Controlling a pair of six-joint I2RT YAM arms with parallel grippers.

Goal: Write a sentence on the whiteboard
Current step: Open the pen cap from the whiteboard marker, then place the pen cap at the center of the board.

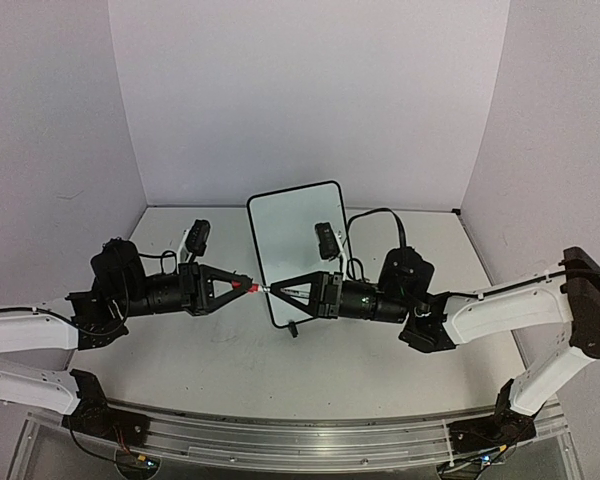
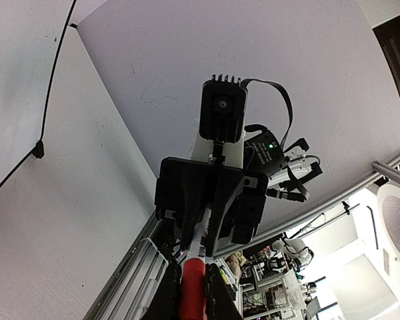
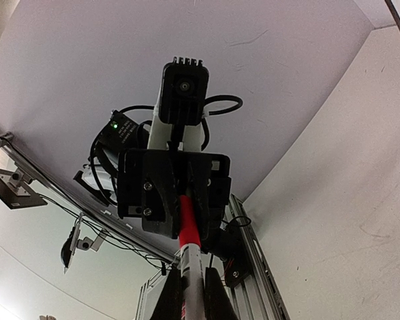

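The whiteboard (image 1: 300, 235) stands upright on its feet at the middle of the table, and I see no lettering on its face. Its framed edge with two feet also shows in the left wrist view (image 2: 39, 150). In front of it both grippers meet tip to tip on one marker. My left gripper (image 1: 246, 286) is shut on the marker's red cap (image 2: 192, 290). My right gripper (image 1: 278, 291) is shut on the marker's white body (image 3: 193, 273). The red cap (image 3: 189, 223) sits between the left fingers in the right wrist view.
An aluminium rail (image 1: 310, 445) runs along the near table edge by the arm bases. White walls close the table at the back and both sides. The whiteboard stands just behind the joined grippers.
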